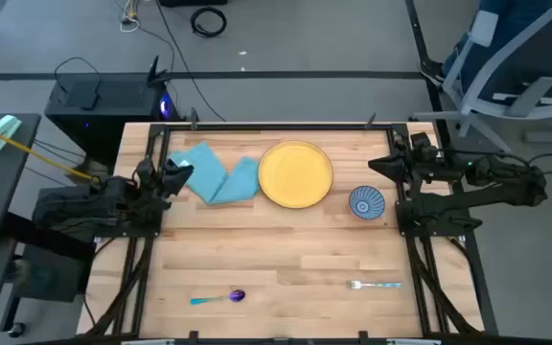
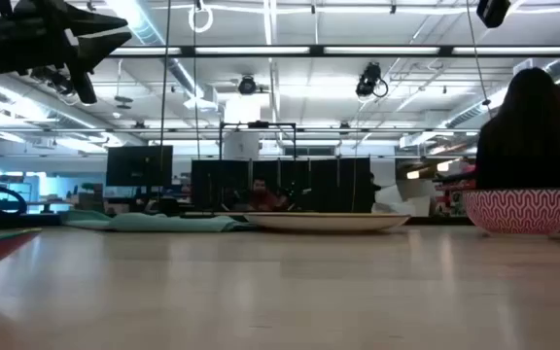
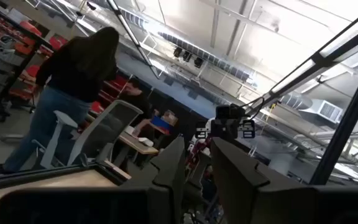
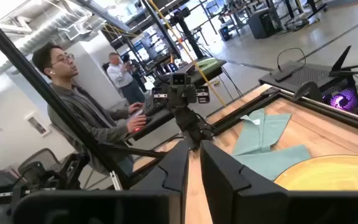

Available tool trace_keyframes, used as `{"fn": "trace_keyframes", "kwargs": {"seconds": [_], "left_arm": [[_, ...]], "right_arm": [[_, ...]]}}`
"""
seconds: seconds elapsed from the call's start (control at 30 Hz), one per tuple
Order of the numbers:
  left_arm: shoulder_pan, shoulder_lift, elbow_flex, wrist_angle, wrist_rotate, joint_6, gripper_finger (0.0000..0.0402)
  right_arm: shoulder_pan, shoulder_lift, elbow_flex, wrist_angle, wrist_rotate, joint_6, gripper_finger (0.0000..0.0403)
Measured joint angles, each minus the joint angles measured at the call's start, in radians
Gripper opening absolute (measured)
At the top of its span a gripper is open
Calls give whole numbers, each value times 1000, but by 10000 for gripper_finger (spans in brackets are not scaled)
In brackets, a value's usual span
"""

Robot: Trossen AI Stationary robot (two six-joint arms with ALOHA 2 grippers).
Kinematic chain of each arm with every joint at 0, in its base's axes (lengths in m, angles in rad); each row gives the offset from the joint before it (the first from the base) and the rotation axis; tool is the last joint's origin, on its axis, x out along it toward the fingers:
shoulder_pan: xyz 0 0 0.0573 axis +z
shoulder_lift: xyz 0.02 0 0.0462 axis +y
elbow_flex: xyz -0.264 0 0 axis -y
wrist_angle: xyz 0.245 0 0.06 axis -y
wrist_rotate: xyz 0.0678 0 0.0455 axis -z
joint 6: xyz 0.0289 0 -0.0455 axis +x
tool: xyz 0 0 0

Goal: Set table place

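Observation:
The yellow plate (image 1: 295, 174) lies flat at the far middle of the table (image 1: 286, 259). The light blue napkin (image 1: 215, 175) lies crumpled to its left, and the small blue patterned bowl (image 1: 366, 202) stands to its right. Near the front edge lie the purple-headed spoon (image 1: 220, 298) and the fork (image 1: 375, 284). My left gripper (image 1: 188, 171) is partly open, raised above the napkin's left edge and pointing up and toward the right. My right gripper (image 1: 374, 165) is shut, hovering above the table beyond the bowl and pointing toward the plate.
Black rails (image 1: 420, 268) run along both sides of the table under the arms. Between the plate and the cutlery the wood is bare. A person (image 4: 79, 118) sits beyond the left side, and another (image 3: 73, 87) stands past the right side, near an office chair (image 1: 506, 77).

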Motion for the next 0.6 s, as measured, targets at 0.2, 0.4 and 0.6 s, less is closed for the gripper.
{"fn": "trace_keyframes", "kwargs": {"seconds": [0.2, 0.4, 0.6], "left_arm": [[0, 0, 0, 0, 0, 0, 84], [0, 0, 0, 0, 0, 0, 91], [0, 0, 0, 0, 0, 0, 84]], "right_arm": [[0, 0, 0, 0, 0, 0, 50], [0, 0, 0, 0, 0, 0, 50], [0, 0, 0, 0, 0, 0, 50]]}}
